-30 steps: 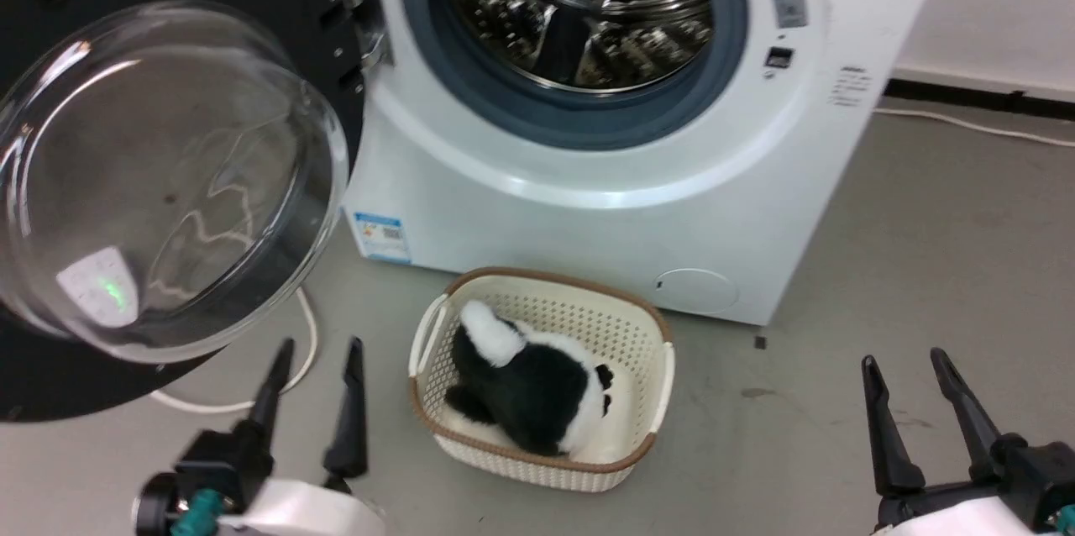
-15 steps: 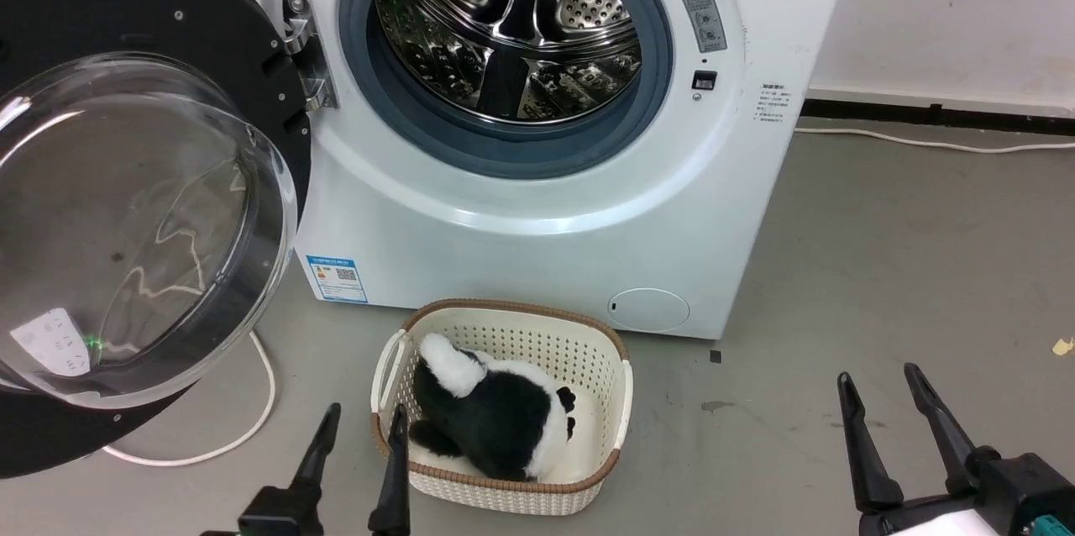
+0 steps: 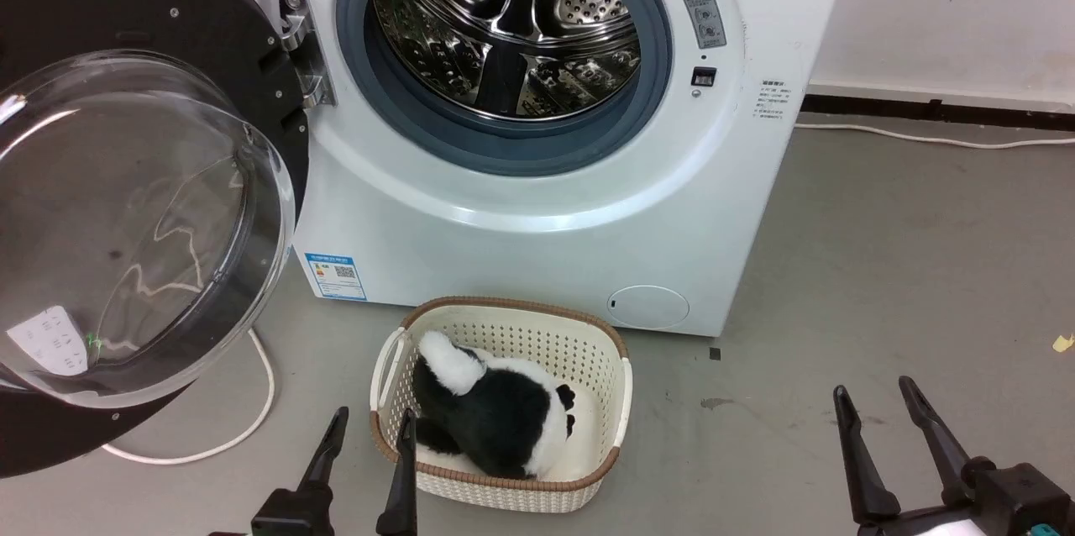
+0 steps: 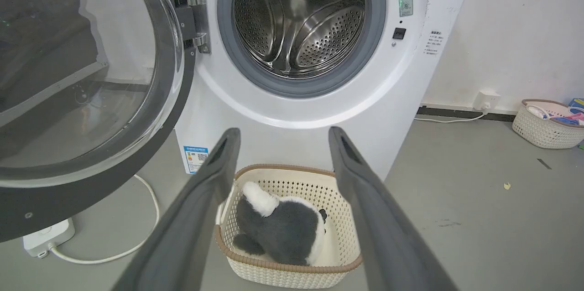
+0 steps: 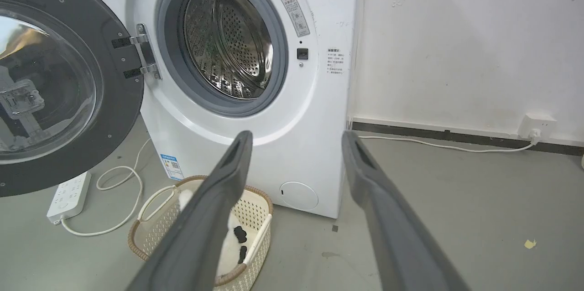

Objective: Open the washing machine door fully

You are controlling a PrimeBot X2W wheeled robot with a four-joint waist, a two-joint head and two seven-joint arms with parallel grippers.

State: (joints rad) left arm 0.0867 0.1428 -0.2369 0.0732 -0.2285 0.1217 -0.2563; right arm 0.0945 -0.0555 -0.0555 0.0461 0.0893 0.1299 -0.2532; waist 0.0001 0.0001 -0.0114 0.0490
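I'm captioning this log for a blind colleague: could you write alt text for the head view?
A white washing machine stands with its washing machine door swung wide to the left, baring the steel drum. On the floor before it a cream basket holds a black-and-white plush toy; the left tool and right tool hover open, holding nothing.

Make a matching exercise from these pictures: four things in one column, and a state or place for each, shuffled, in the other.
Things:
1. washing machine door
2. plush toy
3. drum
4. left gripper

States or places:
A. shiny perforated steel
B. open, holding nothing
C. swung wide open on its hinge
D. lying in the basket

Pairs: 1-C, 2-D, 3-A, 4-B
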